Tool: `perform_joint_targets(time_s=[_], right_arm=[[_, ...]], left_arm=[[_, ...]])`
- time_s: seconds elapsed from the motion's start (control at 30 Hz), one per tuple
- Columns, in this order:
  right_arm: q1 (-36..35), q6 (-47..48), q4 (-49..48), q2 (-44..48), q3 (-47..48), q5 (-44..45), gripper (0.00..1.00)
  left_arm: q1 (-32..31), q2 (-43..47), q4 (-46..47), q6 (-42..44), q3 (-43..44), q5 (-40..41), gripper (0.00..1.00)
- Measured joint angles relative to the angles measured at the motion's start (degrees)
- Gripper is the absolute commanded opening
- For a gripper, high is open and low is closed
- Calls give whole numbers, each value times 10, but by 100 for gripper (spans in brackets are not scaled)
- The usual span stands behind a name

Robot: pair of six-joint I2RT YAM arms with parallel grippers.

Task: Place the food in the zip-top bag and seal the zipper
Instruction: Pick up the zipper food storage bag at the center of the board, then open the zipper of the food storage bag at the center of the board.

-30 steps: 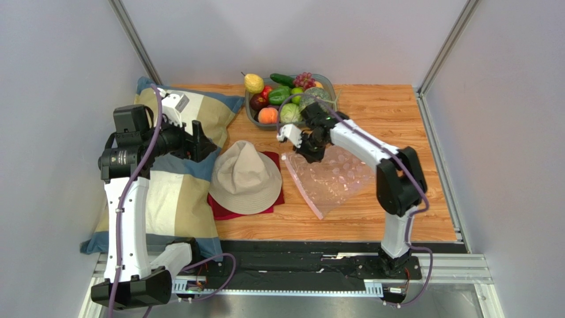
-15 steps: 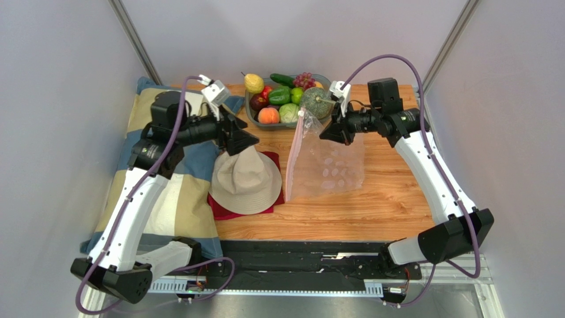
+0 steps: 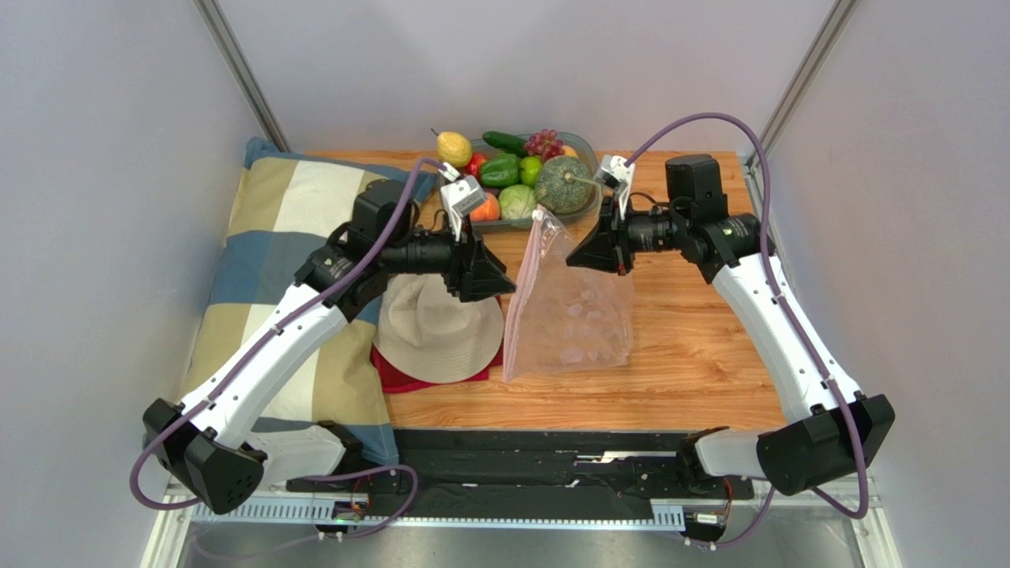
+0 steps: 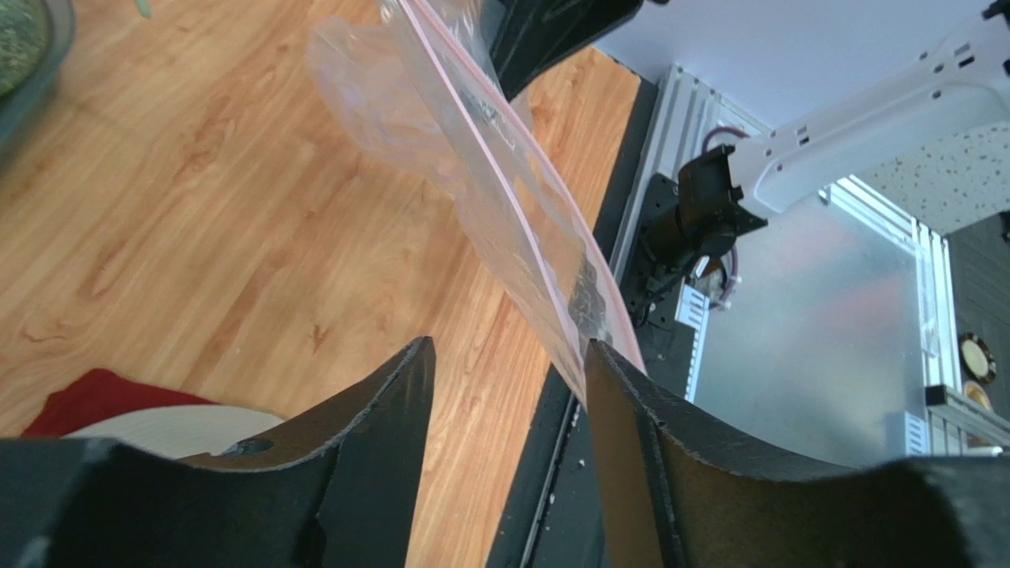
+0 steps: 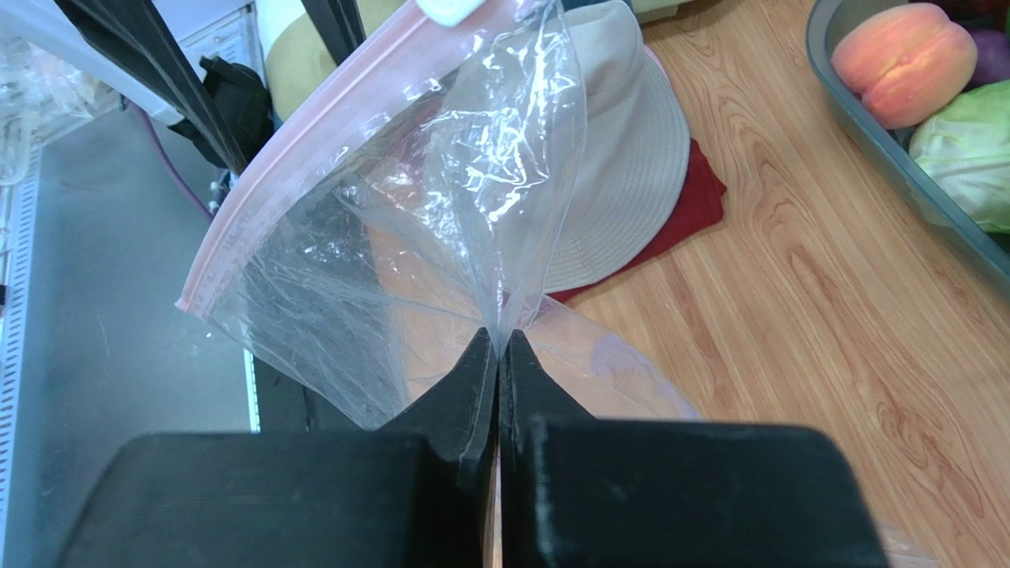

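Zip-top bag (image 3: 569, 314): clear, empty, held up off the desk (image 3: 700, 355) between the two hands, hanging as a flat sheet; whether its lower edge rests on the desk cannot be told. Zipper (image 4: 522, 184): pink strip along the mouth edge, turned toward the left hand (image 4: 507, 349) and seen running slantwise across the left wrist view, its lower end just beside one fingertip; contact cannot be told. Right hand (image 5: 498, 341): pinched tight on a fold of the bag's film, in from the zipper. Left hand: fingers stood apart, nothing gripped. Food (image 3: 500, 175): pear, peach, cabbage, melon, grapes and others, all kept in the grey bowl (image 5: 883, 124) at the far edge of the desk, none in the bag. Step in hand, as judged: the opening of the bag, the second grip on the mouth edge not yet taken. Next move, as judged: one lip only of the mouth is to be caught by the left hand and drawn away from the right hand's hold, so that a gap is made for the food; were both lips caught together, the bag would be left shut.
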State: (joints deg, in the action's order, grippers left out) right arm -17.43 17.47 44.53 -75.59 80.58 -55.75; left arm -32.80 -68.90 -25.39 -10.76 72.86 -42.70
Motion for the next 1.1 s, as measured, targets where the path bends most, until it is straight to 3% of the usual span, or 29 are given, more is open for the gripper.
perform_joint_targets(time_s=[0.27,0.37,0.47,0.5,0.63,0.7,0.8,0.9,1.1], right_arm=[[0,-12,-8,2,-1,-15,0],[0,-12,-8,2,-1,-17,0],[0,-19,-15,3,-1,-22,3],[0,-24,-21,3,-1,-23,11],[0,-74,-63,0,-1,-10,80],[3,-103,-75,-6,4,19,89],[27,-141,-81,-18,26,77,92],[79,-180,-84,-14,39,116,86],[132,-250,-73,30,41,151,80]], left_arm=[[-20,-1,0,-9,-14,22,47],[-22,-3,-1,-9,-15,31,38],[-25,-10,-1,-14,-15,38,12],[-25,-14,-1,-16,-15,37,0],[-26,-31,-1,-38,-13,43,0],[-26,-40,-6,-57,-2,59,0],[-27,-60,-13,-90,41,100,0],[-35,-87,-30,-122,104,159,0],[-112,-193,-87,-186,271,316,0]])
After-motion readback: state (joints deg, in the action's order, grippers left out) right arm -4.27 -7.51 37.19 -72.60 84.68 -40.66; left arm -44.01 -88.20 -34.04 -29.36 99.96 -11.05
